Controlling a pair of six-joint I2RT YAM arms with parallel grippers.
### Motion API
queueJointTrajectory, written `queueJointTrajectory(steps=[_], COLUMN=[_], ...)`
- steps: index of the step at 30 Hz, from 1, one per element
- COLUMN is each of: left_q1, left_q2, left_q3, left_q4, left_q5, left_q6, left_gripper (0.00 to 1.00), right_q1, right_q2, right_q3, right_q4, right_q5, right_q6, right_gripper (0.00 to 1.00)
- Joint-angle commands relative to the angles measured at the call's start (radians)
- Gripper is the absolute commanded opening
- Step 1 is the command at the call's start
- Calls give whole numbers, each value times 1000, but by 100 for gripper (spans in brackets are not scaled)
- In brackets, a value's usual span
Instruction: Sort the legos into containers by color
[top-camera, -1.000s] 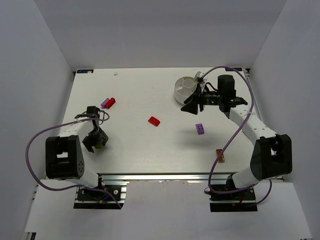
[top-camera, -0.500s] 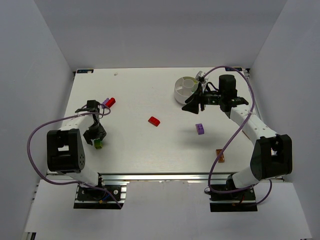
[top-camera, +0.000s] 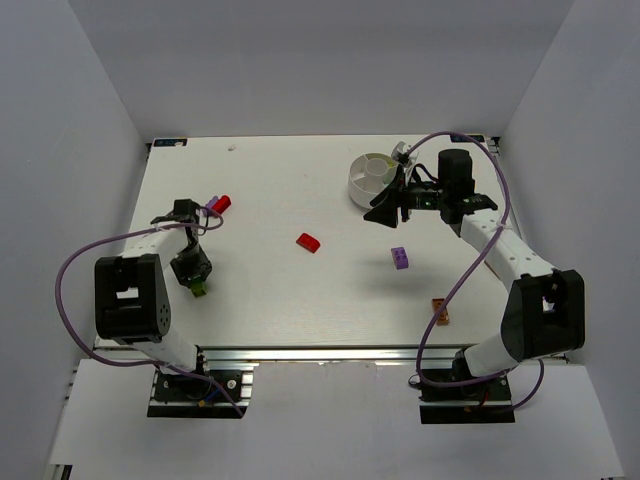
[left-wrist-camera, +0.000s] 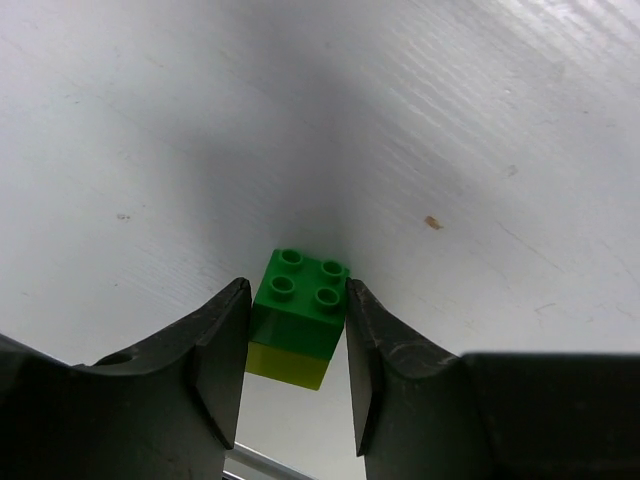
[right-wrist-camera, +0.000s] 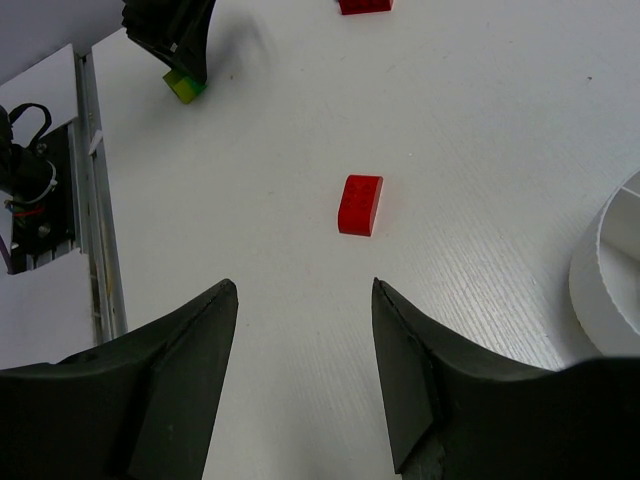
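A green brick stacked on a yellow-green one sits on the table between my left gripper's jaws, which press both its sides. From above, that gripper is near the table's left front with the brick at its tips. My right gripper is open and empty, just in front of the round white dish. In the right wrist view the gripper points at a red brick, with the dish rim at the right edge.
A red brick lies mid-table, a purple one right of centre and an orange one near the front right. A red brick and a purple brick touch at the left back.
My left arm has swung its wrist inward and the jaws have narrowed onto the green brick stack, which stays near the same spot. The right arm has not moved.
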Motion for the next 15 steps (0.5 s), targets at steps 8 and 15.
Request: queueJointTrajectory(steps=[8, 15], left_q1=[7, 7], left_q2=[-13, -24], left_q3=[-21, -39], left_q4=[51, 74], left_q5=[137, 182], left_q6=[-12, -37], left_gripper=[38, 50], right_q1=[-8, -8], right_q2=[-44, -40], right_q3=[-4, -5], right_q4=[19, 19], right_q5=[-4, -11], right_q6=[-2, 1], right_gripper=[62, 62])
